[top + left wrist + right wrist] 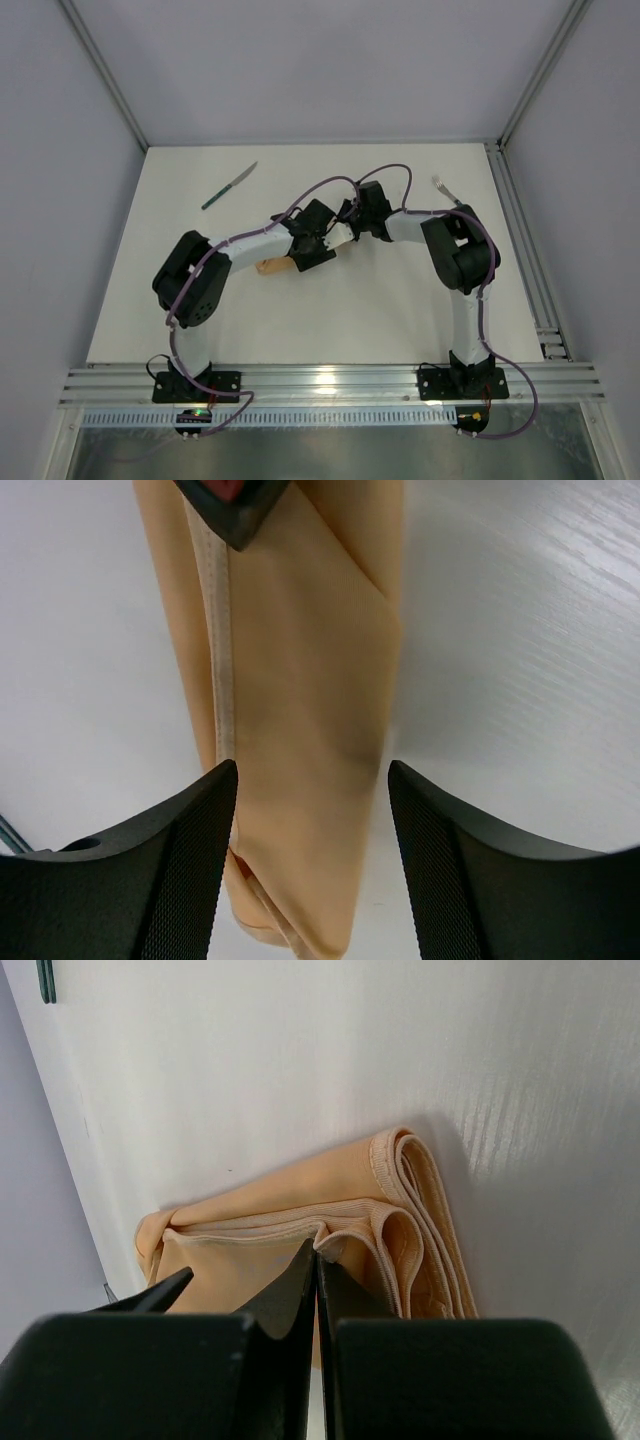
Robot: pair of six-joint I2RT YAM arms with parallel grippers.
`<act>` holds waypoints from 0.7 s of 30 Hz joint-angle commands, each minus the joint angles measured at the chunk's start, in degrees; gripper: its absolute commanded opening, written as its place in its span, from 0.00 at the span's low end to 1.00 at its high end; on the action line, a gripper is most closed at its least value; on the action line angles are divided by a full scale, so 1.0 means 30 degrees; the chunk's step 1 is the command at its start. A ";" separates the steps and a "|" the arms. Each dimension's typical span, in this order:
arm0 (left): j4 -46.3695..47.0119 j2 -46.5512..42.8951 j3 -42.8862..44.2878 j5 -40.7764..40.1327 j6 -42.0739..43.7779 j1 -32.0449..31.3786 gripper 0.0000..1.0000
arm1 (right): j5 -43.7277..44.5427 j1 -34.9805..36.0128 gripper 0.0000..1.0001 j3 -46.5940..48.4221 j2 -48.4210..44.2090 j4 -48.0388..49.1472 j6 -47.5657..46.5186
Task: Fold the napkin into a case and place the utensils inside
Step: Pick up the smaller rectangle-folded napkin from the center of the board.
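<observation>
Plainly, the left claw (pixel 310 780) stands released. Its two pads (pixel 180 880) straddle one end of the napkin (pixel 300 650), with cloth lying between them but no grip on it, a pose that suits letting the fold settle flat. At the napkin's other end the right claw (pixel 316 1255) is clenched tight with its tip down at the hemmed edge, seemingly to pin the layers so the bundle does not spring apart. Whether a layer is nipped between its fingers I cannot tell. The napkin lies folded into a slim strip on the table (pixel 330 320), between the two wrists. Well beyond the napkin to the left lies the knife (pixel 230 186); beyond it to the right, the fork (pixel 447 190) — both apart from the cloth, likely waiting until the case is ready.
</observation>
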 commanded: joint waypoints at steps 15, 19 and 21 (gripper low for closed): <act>-0.0546 0.2384 0.0601 -0.0632 0.0570 -0.0590 0.41 | 0.0094 -0.0061 0.04 0.1210 0.0134 -0.0392 -0.0588; -0.0488 0.2619 0.0718 -0.0838 0.0541 -0.0561 0.24 | -0.0081 -0.0090 0.04 0.1298 -0.0012 -0.0422 -0.0763; -0.0546 0.2561 0.0864 -0.0867 0.0570 -0.0561 0.13 | -0.0228 -0.0089 0.04 0.1445 -0.0071 -0.0539 -0.0938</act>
